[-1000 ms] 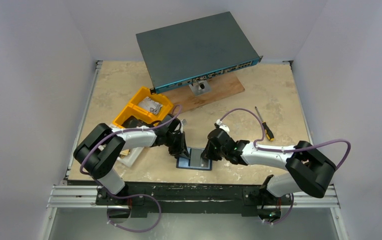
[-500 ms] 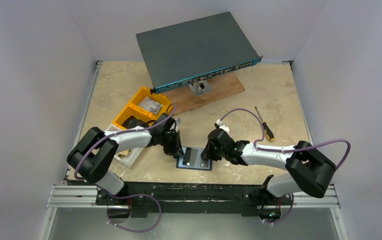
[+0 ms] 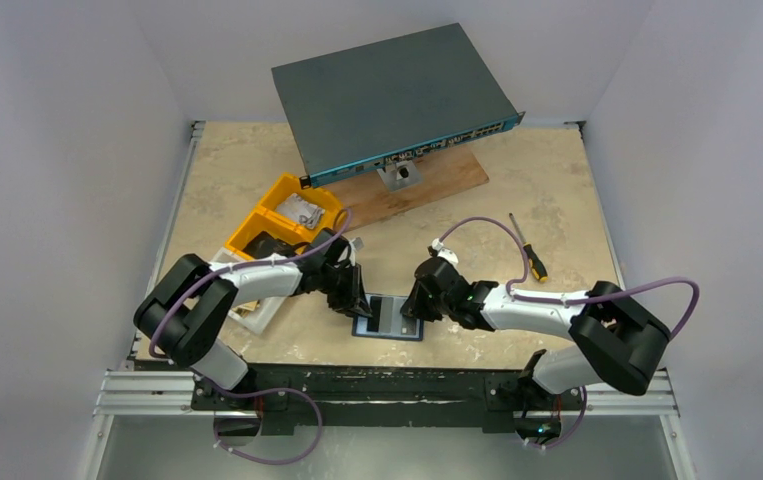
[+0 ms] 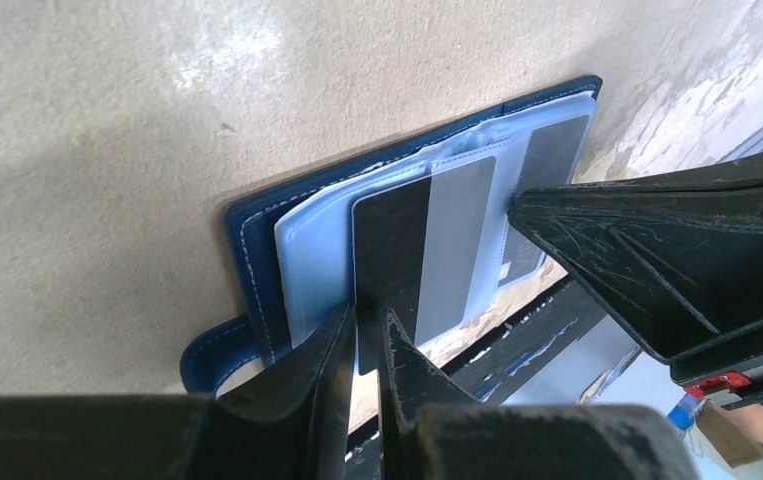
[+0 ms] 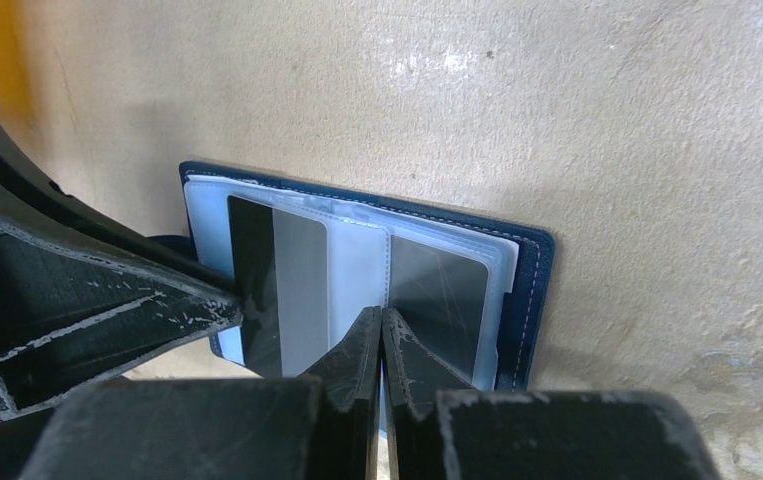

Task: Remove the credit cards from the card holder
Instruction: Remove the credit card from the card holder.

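The dark navy card holder (image 3: 404,331) lies open near the table's front edge, its pale clear sleeves facing up. It also shows in the left wrist view (image 4: 253,250) and the right wrist view (image 5: 531,290). My left gripper (image 3: 359,304) (image 4: 367,316) is just opening at the edge of a credit card (image 4: 422,250) (image 5: 277,290) with a dark stripe, which sticks partly out of the left sleeve. My right gripper (image 3: 413,311) (image 5: 382,315) is shut, with its tips pressed on the sleeves at the holder's middle fold. A second dark card (image 5: 439,288) sits in the right sleeve.
Yellow bins (image 3: 282,220) stand behind the left arm, with a white flat object (image 3: 257,312) beside it. A network switch (image 3: 392,95) leans on a wooden board (image 3: 437,180) at the back. A screwdriver (image 3: 530,250) lies at the right. The table's front edge runs just below the holder.
My left gripper has shifted slightly left with the card, which now shows further out of the sleeve. The right gripper has stayed put.
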### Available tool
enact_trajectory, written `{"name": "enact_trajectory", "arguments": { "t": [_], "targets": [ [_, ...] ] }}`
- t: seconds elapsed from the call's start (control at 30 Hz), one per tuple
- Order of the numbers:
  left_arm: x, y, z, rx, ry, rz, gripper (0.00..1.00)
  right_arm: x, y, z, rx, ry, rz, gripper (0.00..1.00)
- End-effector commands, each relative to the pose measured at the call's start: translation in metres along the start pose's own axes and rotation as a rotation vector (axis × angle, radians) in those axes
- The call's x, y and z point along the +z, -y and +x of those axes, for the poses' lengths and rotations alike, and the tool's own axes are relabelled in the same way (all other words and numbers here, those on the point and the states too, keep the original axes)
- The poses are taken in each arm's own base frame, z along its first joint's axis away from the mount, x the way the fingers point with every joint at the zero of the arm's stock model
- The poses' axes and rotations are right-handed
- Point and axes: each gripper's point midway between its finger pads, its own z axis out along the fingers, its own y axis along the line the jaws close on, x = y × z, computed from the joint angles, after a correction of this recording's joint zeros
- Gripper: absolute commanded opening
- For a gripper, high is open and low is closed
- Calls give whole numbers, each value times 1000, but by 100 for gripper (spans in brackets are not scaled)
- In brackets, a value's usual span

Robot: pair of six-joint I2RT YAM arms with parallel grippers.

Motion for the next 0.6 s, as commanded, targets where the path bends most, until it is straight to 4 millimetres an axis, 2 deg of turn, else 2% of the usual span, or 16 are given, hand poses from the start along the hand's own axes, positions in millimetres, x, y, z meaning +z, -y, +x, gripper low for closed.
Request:
{"name": "enact_trajectory", "arguments": {
  "t": [0.0, 0.2, 0.43, 0.57],
  "targets": [
    [7, -2, 0, -4, -14, 21, 15, 4, 49, 20, -46, -59, 170, 0],
    [13, -6, 3, -20, -32, 16, 21, 5, 48, 21, -50, -64, 167, 0],
    [10, -25, 7, -27, -20, -80, 27, 6, 48, 22, -54, -67, 168, 0],
    [12, -23, 8, -32, -26, -62, 30, 6, 43, 14, -95, -42, 170, 0]
  ]
}}
